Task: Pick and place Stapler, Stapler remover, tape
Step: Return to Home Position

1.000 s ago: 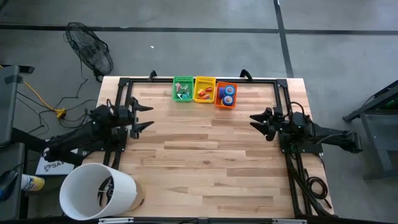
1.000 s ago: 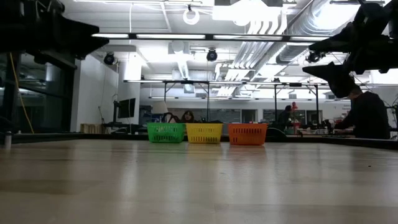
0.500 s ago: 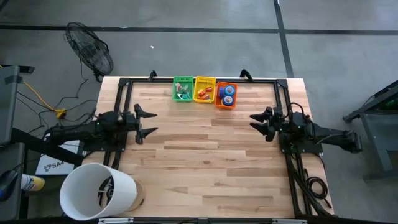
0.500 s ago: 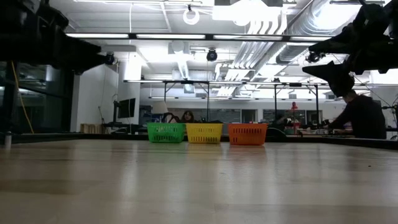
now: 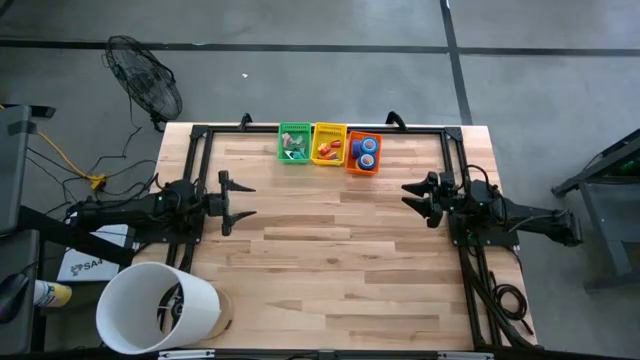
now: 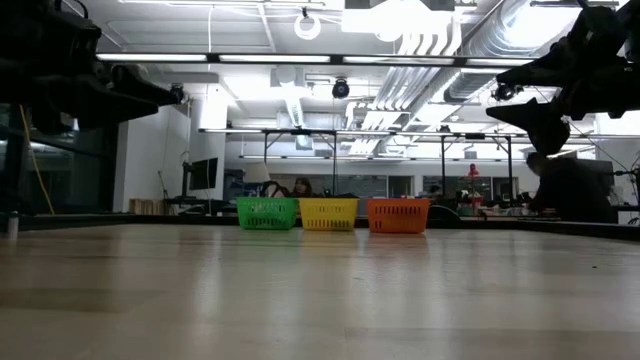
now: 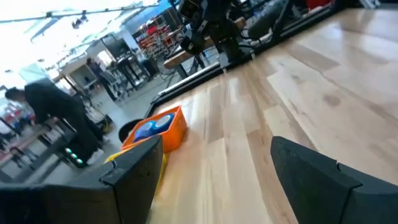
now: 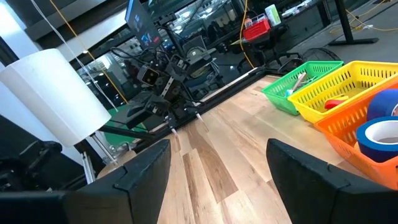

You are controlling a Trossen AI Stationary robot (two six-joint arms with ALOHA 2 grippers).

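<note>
Three small baskets stand in a row at the table's far edge. The green basket [image 5: 294,142] holds small silvery staple removers. The yellow basket [image 5: 329,144] holds orange-red pieces, probably staplers. The orange basket [image 5: 364,153] holds blue tape rolls [image 8: 382,134]. My left gripper [image 5: 248,200] hangs open and level over the table's left side, pointing right. My right gripper [image 5: 406,197] hangs open over the right side, pointing left. Both have nothing between their fingers, as the left wrist view [image 7: 217,180] and right wrist view [image 8: 217,180] show.
A big white cylinder [image 5: 155,305] stands at the near left corner. A black rail frame [image 5: 320,128] runs along the far edge and both sides of the table. Bare wood lies between the two grippers. People stand in the room behind [image 6: 570,185].
My left gripper has swung from a slant toward the far right to pointing straight at the table's right edge. It has sunk a little, rolled about its own axis and stayed open. My right arm has kept still.
</note>
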